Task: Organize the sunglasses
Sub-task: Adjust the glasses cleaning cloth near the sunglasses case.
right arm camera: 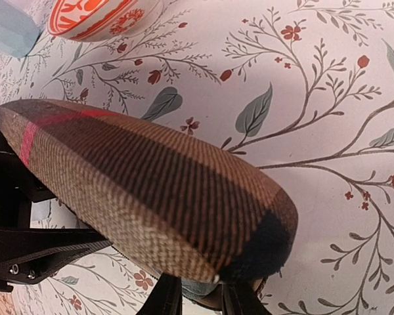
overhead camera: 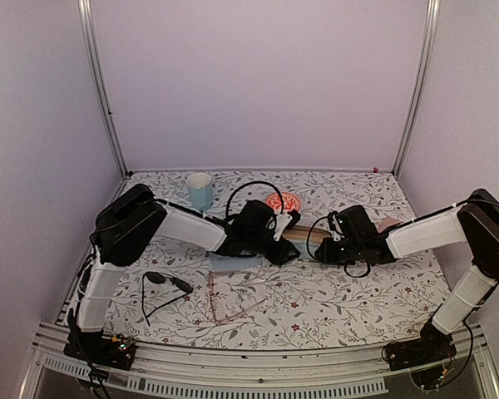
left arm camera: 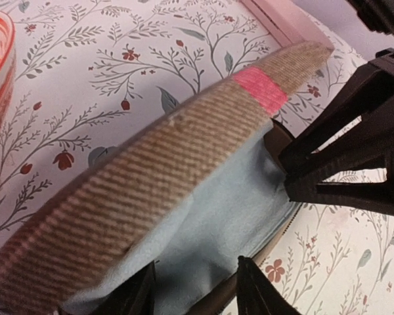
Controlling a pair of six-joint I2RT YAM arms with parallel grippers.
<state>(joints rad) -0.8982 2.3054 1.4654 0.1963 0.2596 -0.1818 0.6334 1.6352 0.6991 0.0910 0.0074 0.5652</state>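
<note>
You grip the open brown case (left arm camera: 151, 184) with right claw, left claw (left arm camera: 196, 292) part open at it, blue lining (left arm camera: 217, 223) showing; black sunglasses (overhead camera: 168, 283) and pinkish glasses (overhead camera: 220, 303) lie lower left.

Nothing to read out here, folks: not a word, number or logo anywhere. The brown woven case (left arm camera: 151, 177) shows only a pink-red band, the orange-patterned bowl (right arm camera: 98, 16) only its painted swirls, the floral tablecloth (right arm camera: 315, 98) only sprigs, and the pale blue cup (overhead camera: 200, 189) is plain
</note>
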